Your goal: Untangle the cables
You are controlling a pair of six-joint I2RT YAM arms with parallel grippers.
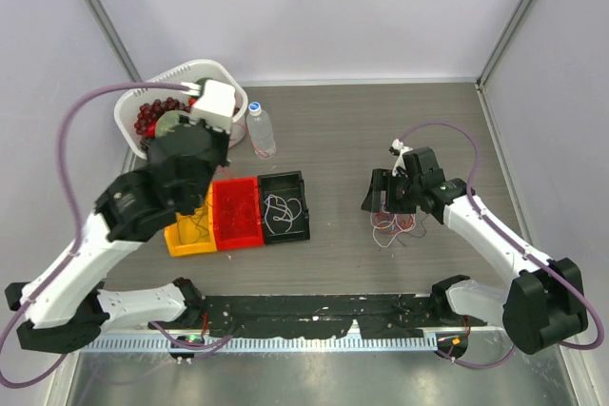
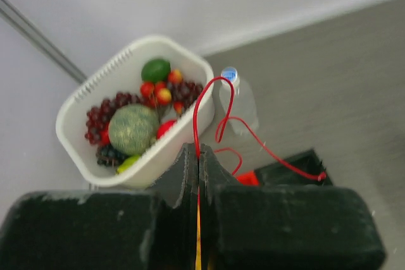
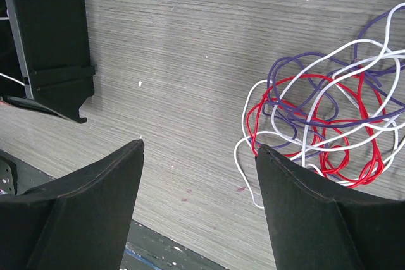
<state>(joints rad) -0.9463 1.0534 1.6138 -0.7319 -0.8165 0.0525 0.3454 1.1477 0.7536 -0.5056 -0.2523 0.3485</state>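
A tangle of red, white and purple cables lies on the table, just right of my right gripper. That gripper is open with nothing between its fingers, and its right fingertip sits over the tangle's left edge. From above, the tangle shows under the right gripper. My left gripper is shut on one red cable, which loops up from the fingertips and trails right toward the black bin. In the top view the left arm hides its own fingers.
Three small bins stand side by side: yellow, red and black, the black one holding a white cable. A white basket of toy fruit and a small water bottle stand behind them.
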